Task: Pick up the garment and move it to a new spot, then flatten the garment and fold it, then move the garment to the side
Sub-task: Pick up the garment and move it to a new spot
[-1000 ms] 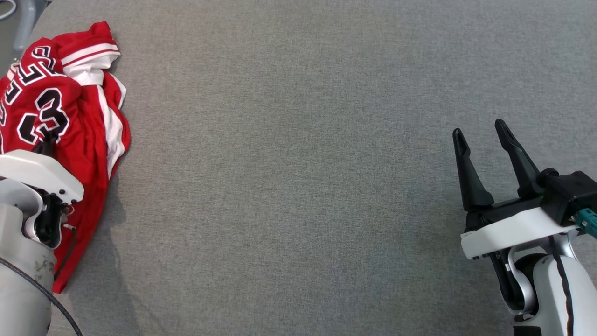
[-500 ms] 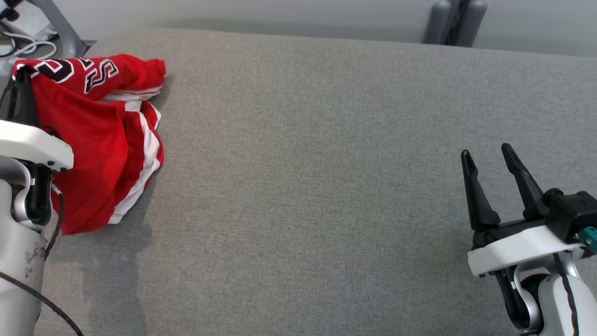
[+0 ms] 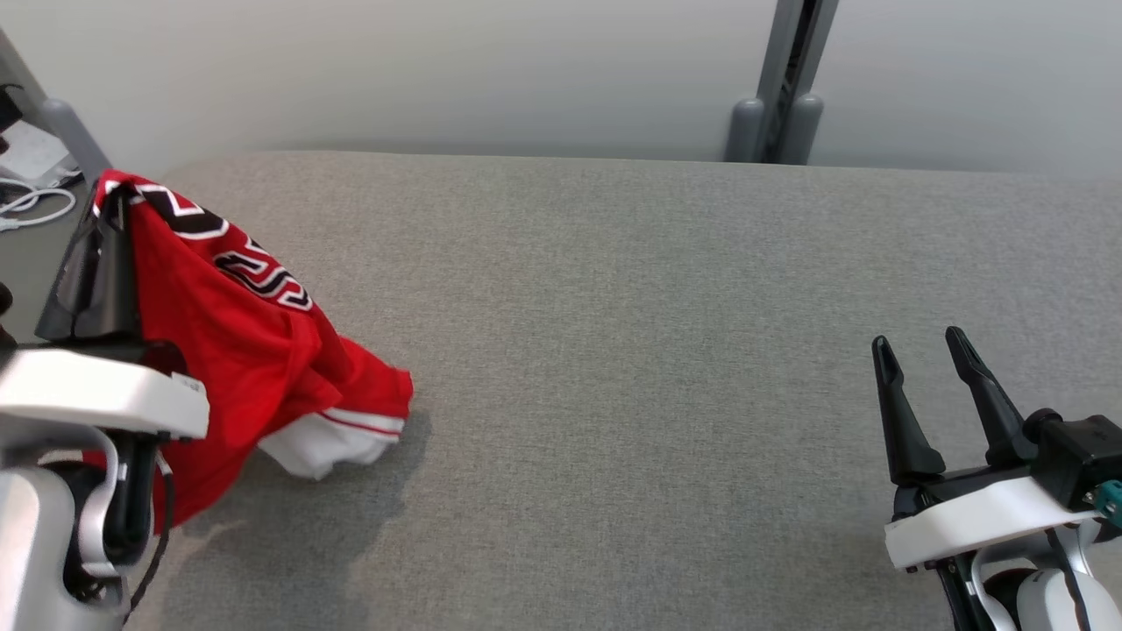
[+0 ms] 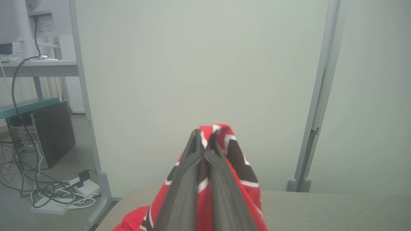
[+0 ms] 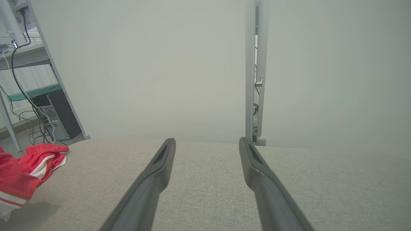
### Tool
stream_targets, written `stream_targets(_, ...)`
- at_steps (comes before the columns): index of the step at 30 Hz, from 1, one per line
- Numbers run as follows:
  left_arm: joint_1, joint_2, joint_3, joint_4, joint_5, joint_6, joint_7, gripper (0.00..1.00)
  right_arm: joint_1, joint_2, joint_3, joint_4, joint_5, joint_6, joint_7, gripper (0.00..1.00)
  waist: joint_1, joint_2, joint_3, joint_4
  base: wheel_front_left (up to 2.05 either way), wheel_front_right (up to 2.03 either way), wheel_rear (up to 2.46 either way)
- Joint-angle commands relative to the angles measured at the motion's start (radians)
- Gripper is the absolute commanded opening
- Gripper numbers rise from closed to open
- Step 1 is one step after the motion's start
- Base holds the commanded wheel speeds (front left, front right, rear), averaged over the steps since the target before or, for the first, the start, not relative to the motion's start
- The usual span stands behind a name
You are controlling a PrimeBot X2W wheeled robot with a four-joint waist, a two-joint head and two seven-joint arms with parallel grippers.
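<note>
While the left hand [image 3: 112, 197] clenches the red garment [image 3: 263, 350], seemingly part-lifted off the grey surface [image 3: 614, 350], the right hand [image 3: 918, 340] gapes empty.

"What was the garment [image 3: 254, 350] made of?"

"Thin red and white cloth. It was smooth, with a slight sheen."

"And the table [image 3: 614, 350]?"

"It was covered in grey cloth, matt, with a coarse weave you could see."

"The right gripper [image 3: 918, 339]?"

"Its jaws were dark matt plastic. The casing [image 3: 973, 517] behind them was smooth white plastic, faintly glossy. The post [image 3: 784, 79] beyond looked like smooth grey metal."
</note>
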Motion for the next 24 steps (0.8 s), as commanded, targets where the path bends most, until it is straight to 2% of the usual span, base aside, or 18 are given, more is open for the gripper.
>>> stream_targets(1,0.031,0.008,-0.001,-0.039,0.011,0.017,0.01,0.0,0.009,-0.002,-0.002,-0.006,0.003,0.0,0.003,1.0,0.0,0.0,-0.011,-0.024,0.0,0.0,0.0)
stream_targets(6,0.116,-0.008,-0.031,-0.178,0.02,0.055,0.045,0.0,0.016,-0.001,0.003,-0.012,0.016,0.0,0.002,1.0,0.0,0.0,-0.013,-0.088,0.0,0.0,0.0)
stream_targets(11,0.114,-0.041,-0.082,-0.239,0.027,0.059,0.061,0.0,0.003,-0.002,0.009,-0.009,0.028,0.0,-0.003,1.0,0.0,0.0,0.001,-0.175,0.0,0.0,0.0)
stream_targets(16,0.015,-0.094,-0.168,-0.197,0.029,0.018,0.073,0.0,-0.011,-0.001,-0.001,-0.018,0.025,0.0,-0.002,1.0,0.0,0.0,0.035,-0.261,0.0,0.0,0.0)
stream_targets(24,-0.13,-0.175,-0.279,-0.012,0.036,-0.045,0.08,0.0,-0.035,-0.001,-0.011,-0.025,0.037,0.0,-0.015,1.0,0.0,0.0,0.098,-0.377,0.0,0.0,0.0)
